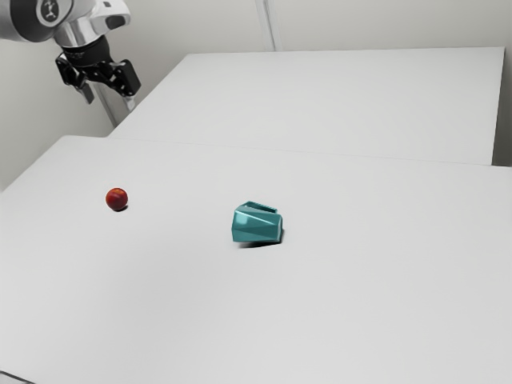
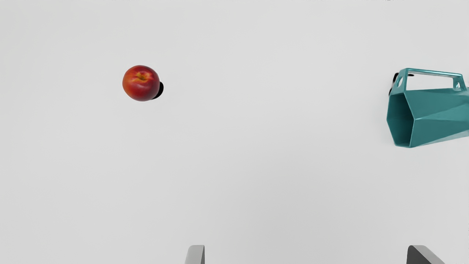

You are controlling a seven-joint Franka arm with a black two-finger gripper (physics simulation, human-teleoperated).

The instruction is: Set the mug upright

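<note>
In the exterior view, the black two-finger gripper (image 1: 110, 100) hangs above the far edge of the white table (image 1: 360, 312), at the exterior view's upper left, well apart from everything on it. The faceted, glossy teal mug (image 1: 257, 225) lies on its side near the middle of the view; a round red fruit (image 1: 117, 198) rests toward the exterior view's left.

In the wrist view, the fingers (image 2: 195, 255) are spread wide with nothing between them. The mug's open mouth (image 2: 401, 119) faces the fruit's side.
</note>
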